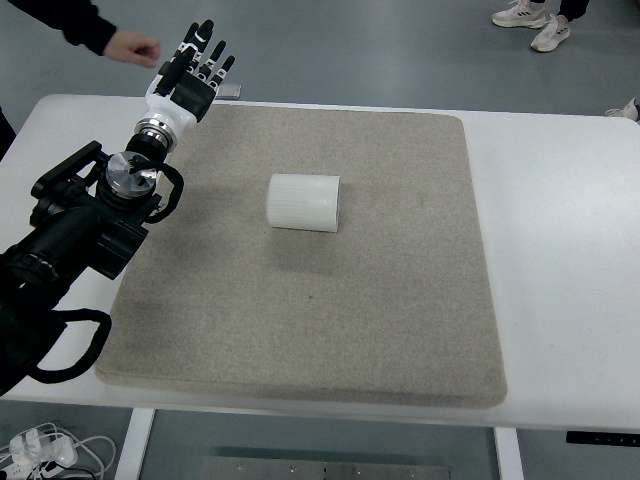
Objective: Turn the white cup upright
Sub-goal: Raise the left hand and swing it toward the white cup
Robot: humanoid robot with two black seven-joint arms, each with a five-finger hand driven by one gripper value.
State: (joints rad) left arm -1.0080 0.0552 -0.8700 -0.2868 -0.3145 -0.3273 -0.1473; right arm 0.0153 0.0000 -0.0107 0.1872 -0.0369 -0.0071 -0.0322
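A white cup (pixel 304 203) lies on its side near the middle of a grey felt mat (pixel 310 320). My left hand (pixel 192 68) is raised over the mat's far left corner, well to the left of and beyond the cup, fingers spread and holding nothing. Its black arm (pixel 85 225) comes in from the left edge. My right arm is out of view.
The mat lies on a white table (pixel 560 260). A person's hand and dark sleeve (pixel 130 45) reach in at the far left, close to my left hand. A small dark object (pixel 228 91) lies by the mat's far left corner. Feet in shoes (pixel 535 22) stand beyond the table.
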